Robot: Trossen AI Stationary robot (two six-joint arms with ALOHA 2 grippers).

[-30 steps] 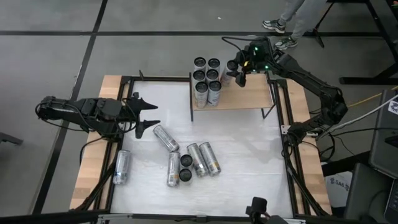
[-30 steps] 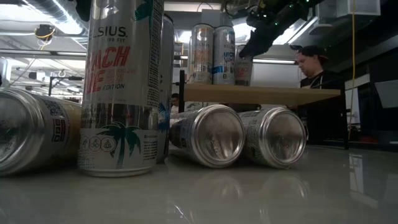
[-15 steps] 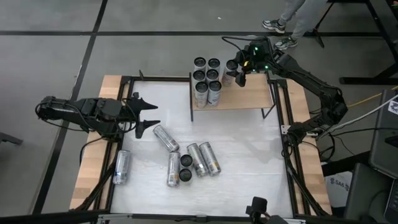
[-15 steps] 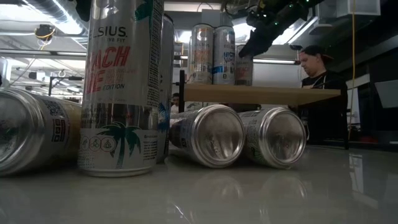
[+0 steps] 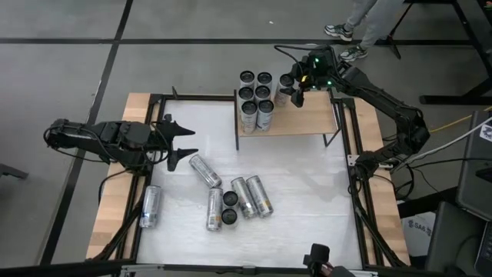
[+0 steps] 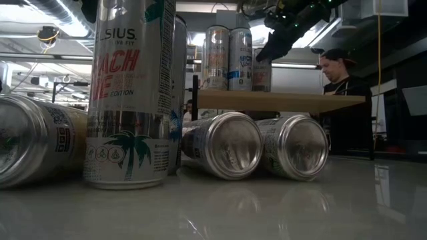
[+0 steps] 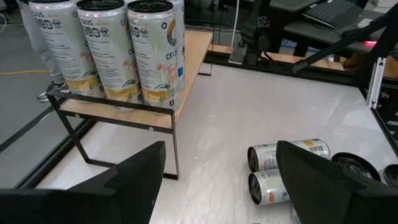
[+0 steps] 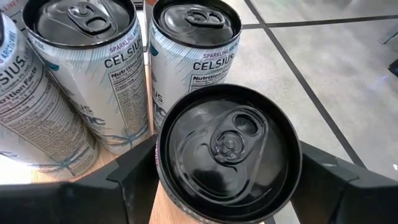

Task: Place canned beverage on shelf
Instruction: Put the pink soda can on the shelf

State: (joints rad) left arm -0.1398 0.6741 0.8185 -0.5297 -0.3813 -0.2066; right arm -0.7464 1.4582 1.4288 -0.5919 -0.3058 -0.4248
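A: The right gripper (image 5: 292,88) is up at the far edge of the shelf (image 5: 307,119), fingers either side of an upright can (image 8: 229,148); from the wrist view the can sits square between them.

B: Is it pinching or letting go?

A: The fingers sit close to the can's sides, but whether they press on it cannot be told; the can's base looks to be on the pale board, just beside the cluster of standing cans (image 5: 255,92) at the shelf's left end.

B: So the placing step, by the look of it.

A: That is the reading; the can stands in line with its neighbours in the low view, level with them on the board.

B: And the left arm?

A: Waiting; the left gripper (image 5: 178,142) hangs spread over the left side of the tabletop (image 5: 307,192), holding nothing; loose cans (image 5: 234,198) lie on their sides near the tabletop's middle, one more by the left edge.

B: What does the next move ask?

A: Probably a clean spread of the fingers and a straight lift away; the neighbours are close, so any sideways drift could knock them.
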